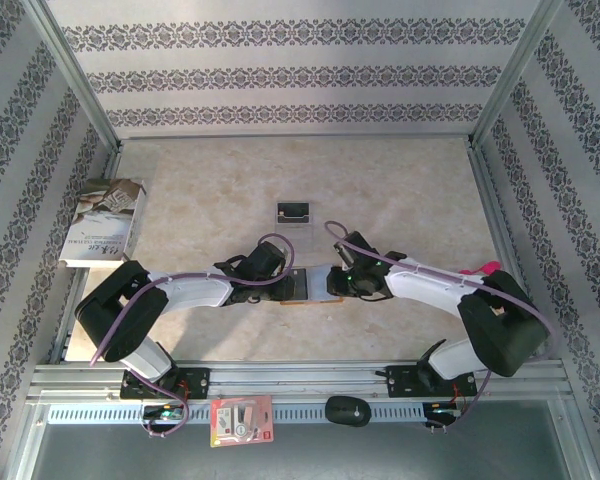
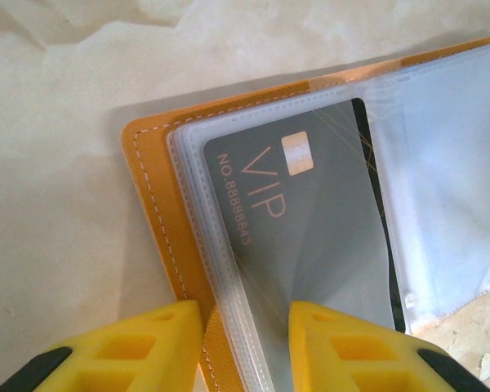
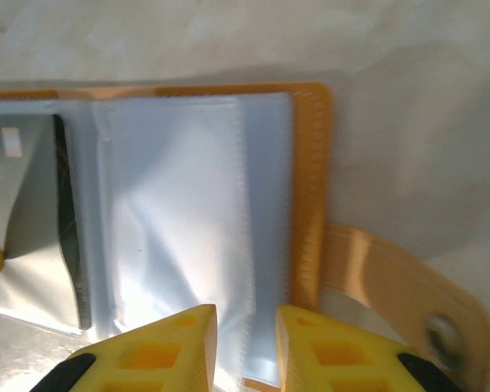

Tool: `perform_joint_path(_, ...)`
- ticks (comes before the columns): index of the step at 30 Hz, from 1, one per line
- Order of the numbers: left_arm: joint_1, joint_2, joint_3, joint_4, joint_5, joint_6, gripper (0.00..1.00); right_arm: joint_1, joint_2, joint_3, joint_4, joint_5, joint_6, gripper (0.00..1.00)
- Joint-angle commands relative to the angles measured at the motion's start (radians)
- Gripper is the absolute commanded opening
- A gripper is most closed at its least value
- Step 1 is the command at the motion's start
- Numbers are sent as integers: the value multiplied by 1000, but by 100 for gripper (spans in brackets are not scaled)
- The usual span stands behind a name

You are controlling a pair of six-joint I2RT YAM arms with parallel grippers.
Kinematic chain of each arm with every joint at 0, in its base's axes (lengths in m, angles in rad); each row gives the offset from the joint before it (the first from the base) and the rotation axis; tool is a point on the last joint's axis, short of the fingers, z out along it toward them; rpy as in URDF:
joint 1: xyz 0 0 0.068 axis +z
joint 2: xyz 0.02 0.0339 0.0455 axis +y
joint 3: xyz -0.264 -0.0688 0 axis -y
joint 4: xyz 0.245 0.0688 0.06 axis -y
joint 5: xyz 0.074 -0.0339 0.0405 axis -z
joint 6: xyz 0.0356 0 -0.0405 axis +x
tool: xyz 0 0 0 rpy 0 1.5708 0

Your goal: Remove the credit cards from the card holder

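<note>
Seen from above, both arms are stretched inward across the table (image 1: 400, 190). The left arm (image 1: 185, 292) and the right arm (image 1: 425, 285) are bent low so that their wrists meet at the middle, over the card holder (image 1: 308, 284), which lies opened flat between them.

The left gripper (image 2: 245, 349) is held at the holder's left edge. Its yellow fingers (image 2: 139, 355) are narrowly parted, with the stitched orange border and the edges of the clear sleeves lying in the gap — whether these are pinched cannot be told. The right gripper (image 3: 247, 347) is set at the holder's right half, its jaws likewise narrow, with a clear sleeve between them; a grip cannot be confirmed there either.

In a left-hand sleeve a grey credit card (image 2: 310, 245) marked VIP is held, and the dark edge of a second card (image 3: 72, 245) is seen just behind it. The snap tab (image 3: 392, 286) is laid flat beyond the right edge.

Farther back a clear stand (image 1: 294, 212) bearing a dark rectangle is placed, and a book (image 1: 105, 222) lies at the left.
</note>
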Motion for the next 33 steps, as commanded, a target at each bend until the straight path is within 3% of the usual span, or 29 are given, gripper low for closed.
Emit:
perform_joint_path(1,5,34,-32,-56,9,9,35,-26,-65,12,-87,76,-23,25)
perform_joint_path(7,6,8,-39,-51,1,5,38,-10,-133,80,-41,-45,-129,26)
perform_joint_path(11,6,-6,-45,-49,-3,4,39,19,-19,142,52,-286,-131,24)
perform_joint_path(13,6,-5,-46,-51,-5,4,39,40,42,163,79,-317,-120,22)
perform_joint_path(19,14,4,-60,-55,-13,5,37,49,168,203,65,-279,-110,19)
perform_joint_path(33,28,44,-92,-59,-11,4,32,31,249,194,87,-261,-90,20)
